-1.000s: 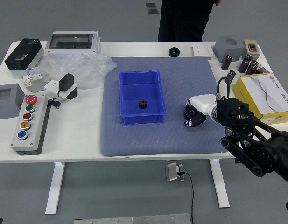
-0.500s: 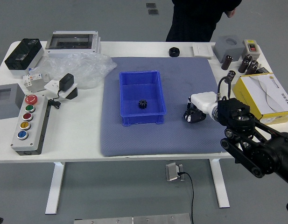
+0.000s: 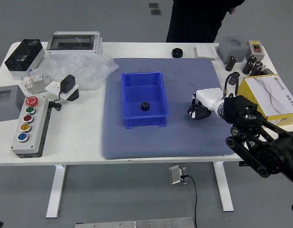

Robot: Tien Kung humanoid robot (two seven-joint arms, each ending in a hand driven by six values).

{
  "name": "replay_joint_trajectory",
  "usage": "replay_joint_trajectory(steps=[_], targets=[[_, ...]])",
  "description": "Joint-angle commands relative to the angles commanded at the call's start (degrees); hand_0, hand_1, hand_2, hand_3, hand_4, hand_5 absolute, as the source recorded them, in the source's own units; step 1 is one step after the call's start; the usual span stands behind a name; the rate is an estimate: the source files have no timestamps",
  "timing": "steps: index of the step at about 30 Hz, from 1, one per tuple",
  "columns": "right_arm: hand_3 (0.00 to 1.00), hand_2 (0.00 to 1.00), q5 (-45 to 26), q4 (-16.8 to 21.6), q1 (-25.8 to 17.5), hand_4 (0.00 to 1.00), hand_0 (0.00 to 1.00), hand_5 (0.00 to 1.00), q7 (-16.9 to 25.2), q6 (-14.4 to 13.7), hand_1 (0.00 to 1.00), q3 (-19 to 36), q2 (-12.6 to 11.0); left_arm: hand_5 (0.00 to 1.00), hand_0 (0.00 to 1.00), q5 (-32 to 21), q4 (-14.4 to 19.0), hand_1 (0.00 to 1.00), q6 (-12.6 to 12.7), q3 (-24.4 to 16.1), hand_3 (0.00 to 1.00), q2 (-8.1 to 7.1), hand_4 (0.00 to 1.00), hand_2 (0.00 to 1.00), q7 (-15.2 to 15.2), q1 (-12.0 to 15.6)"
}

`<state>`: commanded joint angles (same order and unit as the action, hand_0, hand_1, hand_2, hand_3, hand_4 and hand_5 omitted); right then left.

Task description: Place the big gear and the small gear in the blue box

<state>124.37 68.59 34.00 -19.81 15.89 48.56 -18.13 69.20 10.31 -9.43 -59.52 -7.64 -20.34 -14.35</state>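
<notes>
Blue box (image 3: 137, 121): positioned on the grey mat (image 3: 137, 147), which covers the middle of the white worktop (image 3: 80, 137). Small gear (image 3: 145, 106): black, toothed, located inside the blue box, on its floor, towards the near end. Right hand (image 3: 200, 111): positioned above the mat, to the right of the blue box and apart from it. The state of the hand, wide or narrow, cannot be determined from this angle; nor can it be determined whether it holds the big gear. A white cover (image 3: 210, 99) is fitted behind the hand, at the wrist. The right arm (image 3: 253, 135) enters from the right side, passing over the near edge of the worktop.

Button panel (image 3: 37, 135): located at the left, with coloured buttons in a row. Clear plastic bag (image 3: 91, 69): behind the panel, beside the mat. Person (image 3: 196, 21): dark clothing, standing beyond the far edge; one person's hand (image 3: 232, 10) hangs beside the body, apart from the worktop.
</notes>
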Motion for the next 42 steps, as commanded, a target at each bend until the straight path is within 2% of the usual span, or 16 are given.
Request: replay_joint_trajectory(steps=[8,12,15,21,25,29,30,35,36,41,42], targets=[[0.537,0.449,-0.2,1.9,3.9,0.425,0.494,0.35,-0.3,0.7,0.433,2.2,-0.7,0.379,0.824,0.0,0.0,0.784,0.0,-0.1,0.751,-0.2,0.66,0.779,0.0,0.1],[0.536,0.447,-0.1,2.5,6.8,0.425,0.488,0.35,-0.5,1.0,0.433,2.7,0.6,0.377,0.824,0.0,0.0,0.784,0.0,-0.1,0.75,-0.26,0.659,0.779,0.0,0.1],[0.536,0.447,0.1,2.2,8.9,0.425,0.488,0.35,-0.5,1.1,0.433,2.7,2.7,0.377,0.824,0.1,0.0,0.784,-0.1,-0.1,0.75,-0.26,0.659,0.779,0.0,0.2],[0.534,0.444,0.2,-0.5,11.8,0.425,0.489,0.35,-0.1,0.4,0.433,1.9,8.9,0.378,0.824,0.6,0.0,0.784,-0.2,-0.1,0.75,-0.23,0.659,0.779,-0.1,0.3],[0.531,0.452,-0.1,-3.0,12.5,0.428,0.492,0.353,0.3,-0.7,0.438,1.2,13.3,0.378,0.824,1.1,0.0,0.784,-0.3,-0.1,0.751,-0.04,0.66,0.779,-0.2,0.5],[0.531,0.452,-0.5,-5.0,12.5,0.428,0.492,0.353,0.6,-1.3,0.438,0.5,16.3,0.378,0.824,1.4,0.0,0.784,-0.4,-0.1,0.751,0.14,0.66,0.779,-0.2,0.5],[0.621,0.525,-0.7,-5.4,12.5,0.504,0.558,0.393,0.6,-1.3,0.506,0.3,16.7,0.377,0.824,1.5,0.0,0.784,-0.4,-0.1,0.751,0.15,0.659,0.779,-0.2,0.5],[0.621,0.525,-1.6,-6.8,12.2,0.504,0.558,0.393,0.6,-0.7,0.506,0.3,18.0,0.377,0.824,1.9,0.0,0.784,-0.5,-0.2,0.751,0.09,0.659,0.779,-0.2,0.5],[0.877,0.773,-1.8,-7.0,12.2,0.804,0.72,0.569,0.6,-0.6,0.689,0.4,18.0,0.377,0.824,1.9,0.0,0.784,-0.5,-0.2,0.75,0.08,0.659,0.779,-0.2,0.5],[0.877,0.773,-2.5,-7.3,12.2,0.804,0.72,0.569,0.9,-0.1,0.689,1.5,18.1,0.377,0.824,2.0,0.0,0.784,-0.5,-0.2,0.75,0.08,0.659,0.779,-0.2,0.5],[0.971,0.93,-2.6,-7.3,12.2,0.873,0.849,0.626,1.0,-0.1,0.834,1.7,18.1,0.379,0.824,2.1,0.0,0.784,-0.5,-0.2,0.75,0.09,0.659,0.779,-0.2,0.5]])
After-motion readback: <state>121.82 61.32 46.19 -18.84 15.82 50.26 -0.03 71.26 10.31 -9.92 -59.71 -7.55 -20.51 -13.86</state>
